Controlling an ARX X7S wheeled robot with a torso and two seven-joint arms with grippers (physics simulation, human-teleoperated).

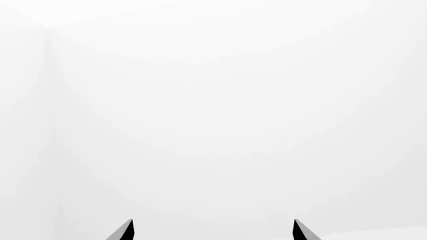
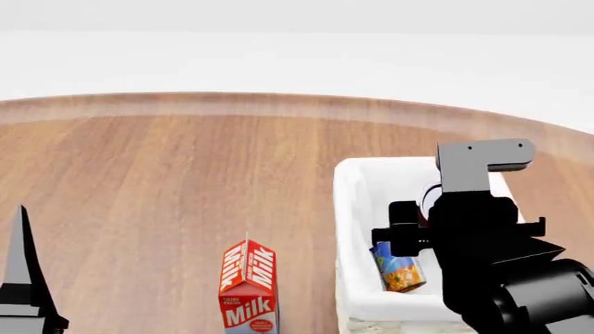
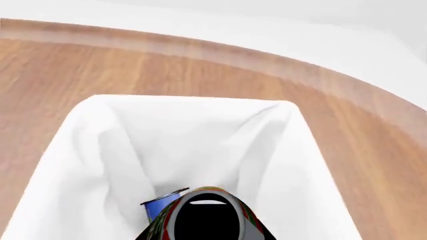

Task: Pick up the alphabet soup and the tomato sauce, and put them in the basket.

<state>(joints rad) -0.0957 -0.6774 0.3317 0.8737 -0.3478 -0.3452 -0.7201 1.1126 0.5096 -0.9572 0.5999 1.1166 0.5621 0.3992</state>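
The basket [image 2: 352, 209] stands at the right of the wooden table, its white liner [image 3: 87, 150] folded over the rim. The alphabet soup [image 2: 399, 268], a blue can, lies inside it; the right wrist view shows its blue side [image 3: 157, 206]. My right gripper [image 3: 203, 236] hangs over the inside of the basket, shut on the tomato sauce [image 3: 245, 217], a red-and-green can whose dark end faces the camera, just above the blue can. My left gripper [image 1: 213, 231] is open and holds nothing, facing a white wall; it shows at the head view's lower left [image 2: 23, 278].
A red and white milk carton [image 2: 249, 289] stands upright on the table [image 2: 167, 174], left of the basket and near the front edge. The right arm [image 2: 483, 236] covers the right part of the basket. The table's curved far edge meets a white floor.
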